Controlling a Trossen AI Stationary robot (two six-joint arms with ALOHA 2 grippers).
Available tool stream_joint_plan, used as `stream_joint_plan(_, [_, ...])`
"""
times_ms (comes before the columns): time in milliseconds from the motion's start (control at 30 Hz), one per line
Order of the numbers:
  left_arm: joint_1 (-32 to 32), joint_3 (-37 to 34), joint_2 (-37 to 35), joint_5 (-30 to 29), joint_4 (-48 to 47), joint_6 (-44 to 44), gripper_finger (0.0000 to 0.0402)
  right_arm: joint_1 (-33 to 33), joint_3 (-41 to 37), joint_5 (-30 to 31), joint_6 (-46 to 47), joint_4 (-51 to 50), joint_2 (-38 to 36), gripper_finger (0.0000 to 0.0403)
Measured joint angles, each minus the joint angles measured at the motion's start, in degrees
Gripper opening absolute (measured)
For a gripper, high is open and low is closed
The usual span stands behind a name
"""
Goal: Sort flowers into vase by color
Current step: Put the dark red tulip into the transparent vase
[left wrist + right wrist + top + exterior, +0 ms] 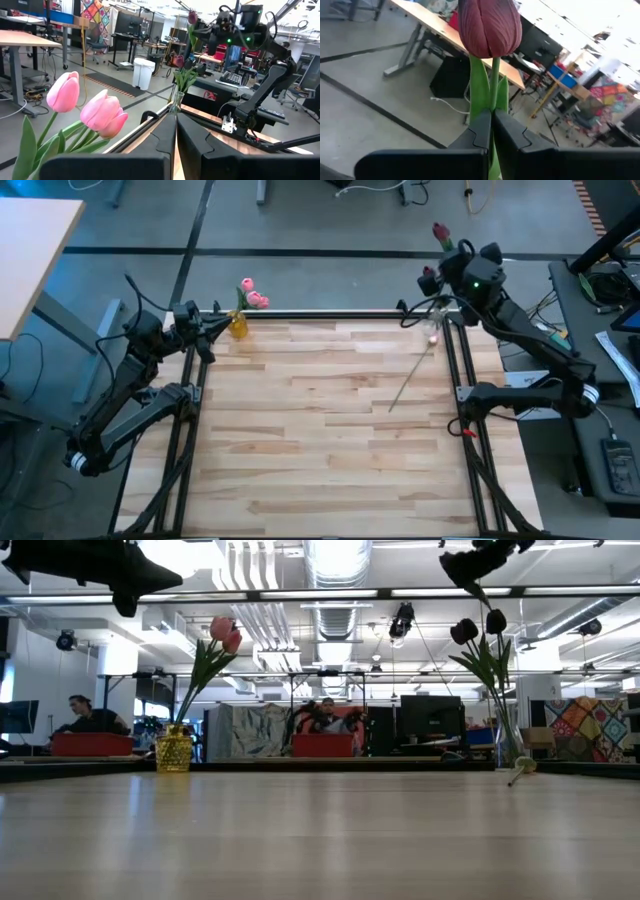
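A yellow vase stands at the table's far left and holds pink tulips, which also show in the left wrist view. A clear vase at the far right holds dark maroon tulips. My right gripper is high above that vase, shut on another maroon tulip. One pink tulip lies flat on the table, its head toward the far edge. My left gripper is shut and empty, high above the table. My right gripper pinches the maroon tulip's green stem and a leaf between its two fingers, a little below the head. The head stands out beyond the fingertips, lifted clear and high over the table's far right corner. The fingers hide the stem's lower part.
Black frame rails run along the table's far edge and both sides. The middle and near part of the wooden tabletop lies bare. A person sits at a desk far behind the table.
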Motion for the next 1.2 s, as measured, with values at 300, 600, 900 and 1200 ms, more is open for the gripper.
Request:
stream_joint_plan(300, [0.0,0.0,0.0,0.0,0.0,0.0,0.0,-0.3,-9.4,2.1,-0.2,10.2,-1.1,0.0009])
stream_joint_plan(600, [0.0,0.0,0.0,0.0,0.0,0.0,0.0,-1.7,-13.0,3.5,1.2,12.6,-1.1,0.0009])
stream_joint_plan(900, [0.0,0.0,0.0,-0.1,0.0,0.1,0.0,-1.7,-13.2,3.5,7.7,9.9,-0.6,0.0013])
stream_joint_plan(1200, [0.0,0.0,0.0,-0.1,0.1,0.4,0.0,-1.7,-13.4,4.8,13.4,4.3,0.2,0.0013])
